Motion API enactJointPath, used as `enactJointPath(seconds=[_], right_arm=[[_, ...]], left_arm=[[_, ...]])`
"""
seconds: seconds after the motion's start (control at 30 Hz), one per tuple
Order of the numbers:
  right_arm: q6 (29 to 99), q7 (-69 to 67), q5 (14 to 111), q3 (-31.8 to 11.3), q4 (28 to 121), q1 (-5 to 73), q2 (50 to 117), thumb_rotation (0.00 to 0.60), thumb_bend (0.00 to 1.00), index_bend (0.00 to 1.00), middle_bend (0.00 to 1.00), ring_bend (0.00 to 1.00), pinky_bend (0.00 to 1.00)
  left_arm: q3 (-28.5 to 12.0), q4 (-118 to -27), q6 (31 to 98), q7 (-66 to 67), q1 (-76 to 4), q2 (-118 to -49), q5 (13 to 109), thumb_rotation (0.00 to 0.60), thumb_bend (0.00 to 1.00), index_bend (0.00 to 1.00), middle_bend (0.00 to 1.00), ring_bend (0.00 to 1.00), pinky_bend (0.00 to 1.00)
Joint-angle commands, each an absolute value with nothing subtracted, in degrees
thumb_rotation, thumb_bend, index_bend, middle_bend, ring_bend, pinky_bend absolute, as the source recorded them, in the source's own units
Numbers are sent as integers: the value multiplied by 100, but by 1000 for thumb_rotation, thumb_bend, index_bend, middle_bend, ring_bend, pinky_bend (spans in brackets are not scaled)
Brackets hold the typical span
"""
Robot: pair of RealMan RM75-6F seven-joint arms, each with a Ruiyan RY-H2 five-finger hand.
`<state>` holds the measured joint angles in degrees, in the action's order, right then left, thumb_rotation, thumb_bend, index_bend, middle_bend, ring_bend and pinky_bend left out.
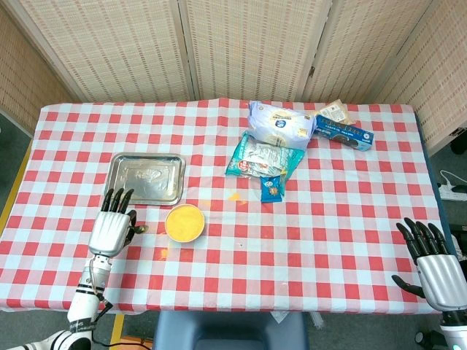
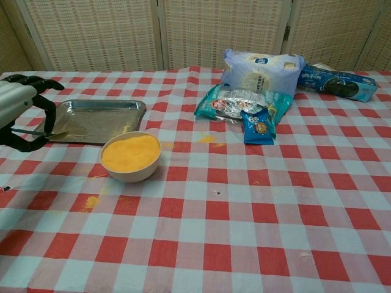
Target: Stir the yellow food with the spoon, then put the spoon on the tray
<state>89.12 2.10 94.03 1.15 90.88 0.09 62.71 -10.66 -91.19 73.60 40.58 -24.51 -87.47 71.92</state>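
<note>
Head view: left hand (image 1: 109,232) holds spoon (image 1: 138,229) w/ fingers curled on the handle; bowl end pokes out toward the yellow food bowl (image 1: 184,222). Hand sits just off the tray (image 1: 145,179)'s near-left corner, so tray lies up & to the right. Right hand (image 1: 435,266) at table's near-right corner, fingers spread, holding nothing, well apart.

Chest view: left hand (image 2: 18,110) over tray (image 2: 91,120)'s left edge; spoon (image 2: 43,133)'s long axis approx level, tip pointing in over tray. Prob. next: move spoon to the bowl & scoop.

Snack packets (image 1: 264,159), a white bag (image 1: 277,125) and a blue box (image 1: 344,133) lie together.
</note>
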Motion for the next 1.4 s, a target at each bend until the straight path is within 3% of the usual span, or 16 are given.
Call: enactJointPath(seconds=[0.03,0.4,0.83,0.93,1.07,1.13,1.4], right_arm=[[8893,185,9407,119,9080,19,6258,600,0,0,0,0,0],[8791,70,9379,128,9079,62,6203,600,0,0,0,0,0],[8764,-62,9368,133,9070,78,6150,600,0,0,0,0,0],[8772,-76,9374,137,9069,74,6143,600,0,0,0,0,0],[8794,-103,9378,136,9069,66,6131,600,0,0,0,0,0],[8806,-114,9388,139,9065,62,6128,600,0,0,0,0,0],[8803,-128,9396,144,9053,64,6126,600,0,0,0,0,0]], left_arm=[[-1204,-9251,7229,4485,-2707,-8896,6954,600,408,604,73,0,0],[-1319,-9223,6957,5583,-3351,-9486,6260,600,410,604,78,0,0],[-1226,-9075,7085,6433,-3757,-9880,5585,600,409,564,79,0,0],[-1181,-9091,7109,6593,-3829,-9918,5456,600,410,504,71,0,0],[-1127,-9059,7182,6668,-3893,-9975,5404,600,409,286,47,0,0],[-1109,-9030,7205,6658,-3921,-10008,5381,600,409,222,45,0,0],[-1015,-9117,7347,6582,-3938,-9969,5446,600,410,223,45,0,0]])
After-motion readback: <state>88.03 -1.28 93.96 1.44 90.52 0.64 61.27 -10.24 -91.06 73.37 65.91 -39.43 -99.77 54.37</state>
